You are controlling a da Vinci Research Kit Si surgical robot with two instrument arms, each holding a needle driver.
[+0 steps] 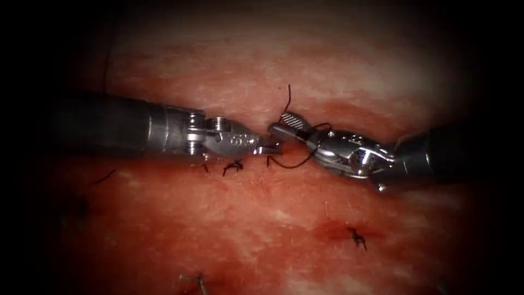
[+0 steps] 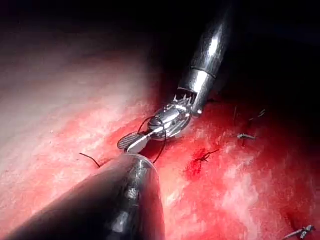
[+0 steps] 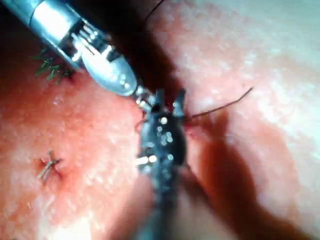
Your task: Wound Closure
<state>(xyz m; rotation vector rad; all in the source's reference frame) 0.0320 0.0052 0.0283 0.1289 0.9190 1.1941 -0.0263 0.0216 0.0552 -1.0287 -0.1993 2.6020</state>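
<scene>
- Already several stitches are tied in the tissue (image 1: 305,71): one knot (image 1: 234,165) just below the left tool, another knot with cut ends (image 1: 357,237) at lower right of the endoscope frame, a fainter third (image 1: 196,281) at the bottom edge. That makes three counted; more may lie in the dark left margin.
- Two tools meet tip to tip at mid-frame over the cut.
- Left tool (image 1: 268,146): jaws narrow, seemingly closed on a short end of thread (image 1: 295,164).
- Right tool (image 1: 281,124): jaws parted, with thread looped round them and a free end rising above.
- No needle can be made out, so whether it sits in the tissue cannot be told.
- Judged from this, a further knot is unfinished.
</scene>
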